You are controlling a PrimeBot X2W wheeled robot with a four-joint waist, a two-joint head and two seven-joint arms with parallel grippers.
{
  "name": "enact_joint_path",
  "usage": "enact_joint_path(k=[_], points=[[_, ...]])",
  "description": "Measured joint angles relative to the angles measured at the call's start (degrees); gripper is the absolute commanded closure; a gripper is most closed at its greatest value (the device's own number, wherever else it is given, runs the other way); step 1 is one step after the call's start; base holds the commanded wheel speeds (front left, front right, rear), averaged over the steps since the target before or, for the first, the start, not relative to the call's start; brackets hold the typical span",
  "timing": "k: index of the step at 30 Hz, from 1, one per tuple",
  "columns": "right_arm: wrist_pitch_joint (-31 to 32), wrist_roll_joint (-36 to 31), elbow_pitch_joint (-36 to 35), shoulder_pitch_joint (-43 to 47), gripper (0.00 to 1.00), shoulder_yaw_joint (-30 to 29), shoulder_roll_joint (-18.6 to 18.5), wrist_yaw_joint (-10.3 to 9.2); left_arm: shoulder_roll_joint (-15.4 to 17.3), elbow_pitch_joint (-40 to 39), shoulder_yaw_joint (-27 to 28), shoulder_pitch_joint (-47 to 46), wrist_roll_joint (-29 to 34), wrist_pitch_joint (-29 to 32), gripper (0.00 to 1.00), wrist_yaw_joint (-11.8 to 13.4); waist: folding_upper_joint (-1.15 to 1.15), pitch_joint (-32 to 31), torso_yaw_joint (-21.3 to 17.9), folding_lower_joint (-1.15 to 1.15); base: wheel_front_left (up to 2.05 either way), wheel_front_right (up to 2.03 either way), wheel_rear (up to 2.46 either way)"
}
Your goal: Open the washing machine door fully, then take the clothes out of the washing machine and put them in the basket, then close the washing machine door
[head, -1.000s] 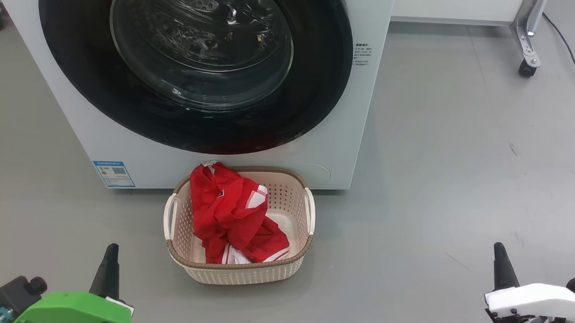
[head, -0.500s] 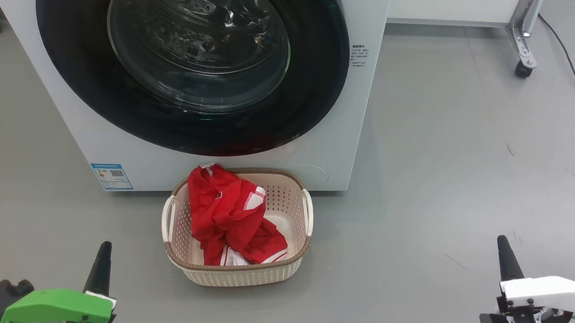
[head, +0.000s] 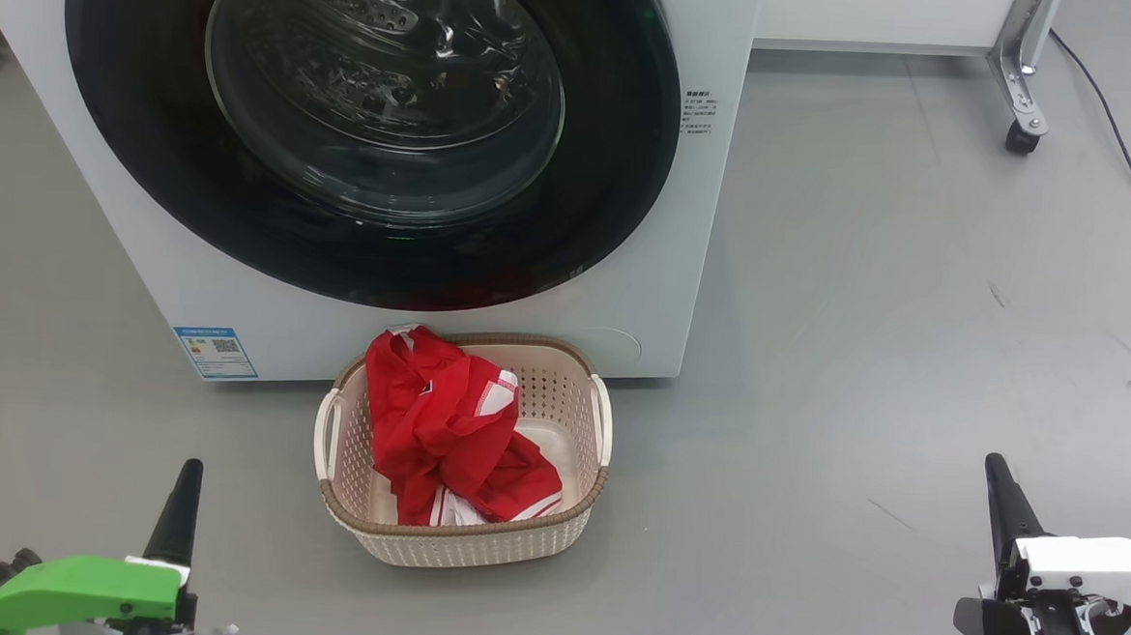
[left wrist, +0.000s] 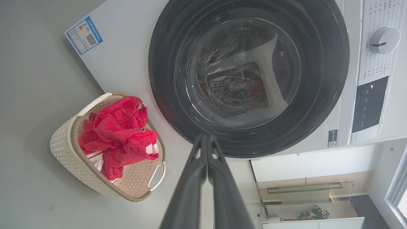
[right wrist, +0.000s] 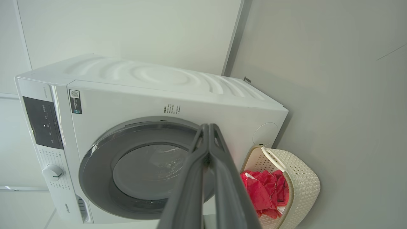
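Door (head: pixel 358 123) looks shut flush, and the clothes (head: pixel 444 427) are piled in the basket (head: pixel 476 548) right below it. Left tool (left wrist: pixel 206 140) and right tool (right wrist: pixel 208 128) are both pinched closed on nothing, well back, the left one nearer the door.

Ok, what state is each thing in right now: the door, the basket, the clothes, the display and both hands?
washing machine door: shut, flat against the front.
basket: upright, partly filled.
clothes: bunched up inside the basket.
control display: dark.
left hand: shut, holding nothing.
right hand: shut, holding nothing.
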Motion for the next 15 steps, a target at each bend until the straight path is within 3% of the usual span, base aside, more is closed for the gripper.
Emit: enact_joint_path(k=[10,15], points=[[1.8,8.0,1.2,-1.3,1.00,-1.6,0.0,0.99,0.1,1.5,1.6,-1.2,-8.5,1.5,1.00,-1.9,0.00,-0.2,-0.3,0.00,0.00,0.00,0.00],[2.0,8.9,1.4,-1.9,1.00,-1.8,0.0,1.01,0.1,1.7,2.0,-1.8,-8.9,1.8,1.00,-2.0,0.00,-0.2,-0.3,0.00,0.00,0.00,0.00]])
